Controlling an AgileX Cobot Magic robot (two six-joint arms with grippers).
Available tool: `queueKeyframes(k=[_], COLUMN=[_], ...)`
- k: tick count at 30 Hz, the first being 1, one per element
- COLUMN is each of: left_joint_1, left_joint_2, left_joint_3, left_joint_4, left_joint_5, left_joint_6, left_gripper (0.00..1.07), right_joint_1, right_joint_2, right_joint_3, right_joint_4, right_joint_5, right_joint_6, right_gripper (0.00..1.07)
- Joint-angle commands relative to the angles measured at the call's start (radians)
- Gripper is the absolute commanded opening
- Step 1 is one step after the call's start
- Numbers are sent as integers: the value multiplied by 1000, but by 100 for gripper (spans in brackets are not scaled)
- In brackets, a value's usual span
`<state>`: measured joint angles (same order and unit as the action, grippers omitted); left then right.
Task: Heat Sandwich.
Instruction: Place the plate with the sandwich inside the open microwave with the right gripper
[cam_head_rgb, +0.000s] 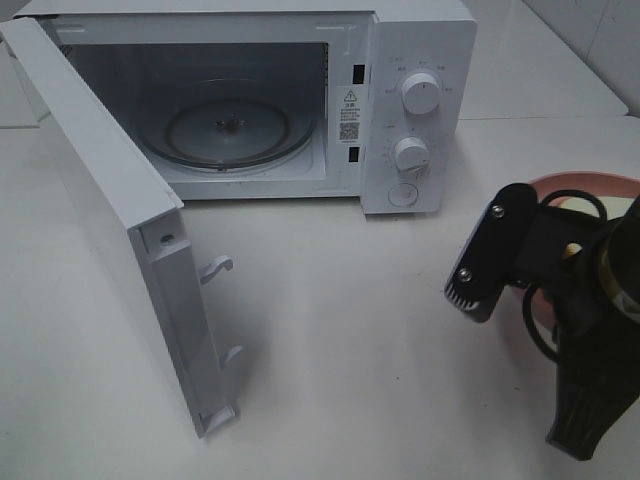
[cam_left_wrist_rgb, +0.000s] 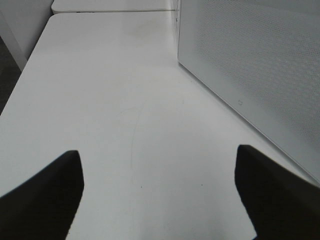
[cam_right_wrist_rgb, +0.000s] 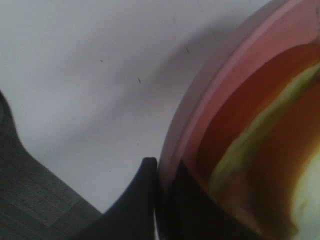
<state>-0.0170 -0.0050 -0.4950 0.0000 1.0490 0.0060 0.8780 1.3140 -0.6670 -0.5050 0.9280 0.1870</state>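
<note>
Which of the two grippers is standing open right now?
The left gripper: its fingers stand wide apart over bare table beside the microwave. The right gripper is pinched shut on the rim of the pink plate.

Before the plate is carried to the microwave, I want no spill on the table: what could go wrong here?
The right hand grips the pink plate only by its rim, so the plate may tilt and the sandwich could slide off. The microwave's control panel stands just right of the open cavity; the plate might clip it on the way in.
</note>
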Motion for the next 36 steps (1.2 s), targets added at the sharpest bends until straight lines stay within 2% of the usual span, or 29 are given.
queueKeyframes(k=[1, 7, 15, 20, 24, 31, 36], left_joint_1=[0, 0, 0, 0, 0, 0, 0], left_joint_2=[-21, -21, -21, -21, -21, -21, -21], left_joint_3=[3, 3, 3, 3, 3, 3, 3], left_joint_4=[0, 0, 0, 0, 0, 0, 0], left_joint_5=[-12, -12, -12, -12, -12, -12, -12], left_joint_6=[0, 0, 0, 0, 0, 0, 0], left_gripper=[76, 76, 76, 76, 76, 76, 76], right_joint_1=[57, 126, 126, 126, 126, 126, 115], right_joint_2=[-9, -9, -9, -7, 3, 38, 77], right_joint_3=[6, 6, 6, 6, 6, 5, 5], right_joint_4=[-37, -39, -28, 39, 98, 95, 95], right_joint_5=[-30, -97, -160, -231, -235, -270, -365], right_joint_6=[-97, -370, -673, -931, -1032, -1077, -1084], right_gripper=[0, 0, 0, 0, 0, 0, 0])
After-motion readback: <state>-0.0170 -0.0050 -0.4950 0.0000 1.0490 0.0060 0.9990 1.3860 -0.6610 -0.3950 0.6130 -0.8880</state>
